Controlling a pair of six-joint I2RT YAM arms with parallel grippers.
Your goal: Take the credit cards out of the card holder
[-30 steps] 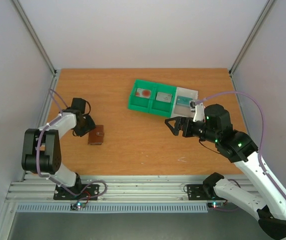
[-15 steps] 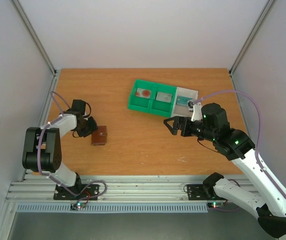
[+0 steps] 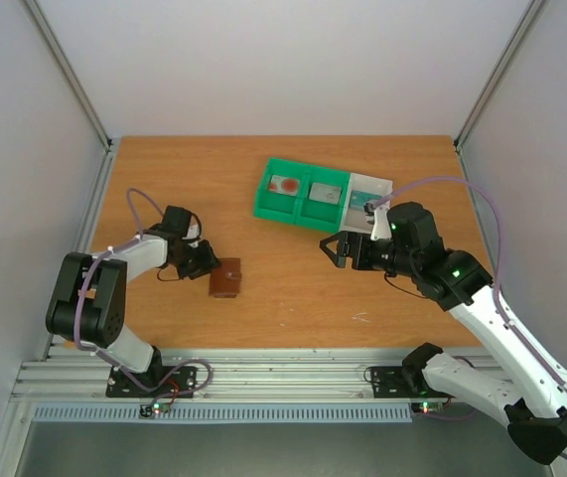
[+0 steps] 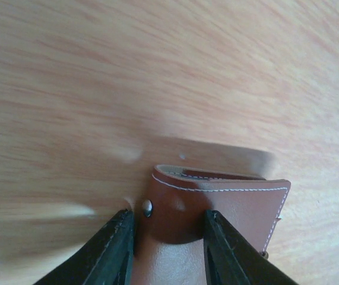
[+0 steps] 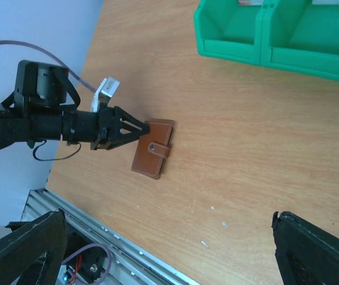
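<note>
left gripper [image 4: 169, 221]: jaws partly closed, one finger beside the near edge of the card holder [image 4: 240, 205] and one over its cover; fingers look to be against the leather, but can't tell whether it's a real pinch or just contact; holder is shut, tab fastened, lying flat on the table [image 3: 293, 298] left of centre, just ahead of the left arm and well apart from the green tray [image 3: 298, 204]; no cards visible. right gripper [image 3: 336, 249]: jaws wide, empty, hovering mid-table near the tray, facing the holder. Read: we're at the first step, getting a hold on the holder to open it; nothing extracted yet. Next move needs the tab popped and the flap folded back while the body stays pinned; probably right arm comes over to pull cards. Risk: holder slides instead of unsnapping.
</note>
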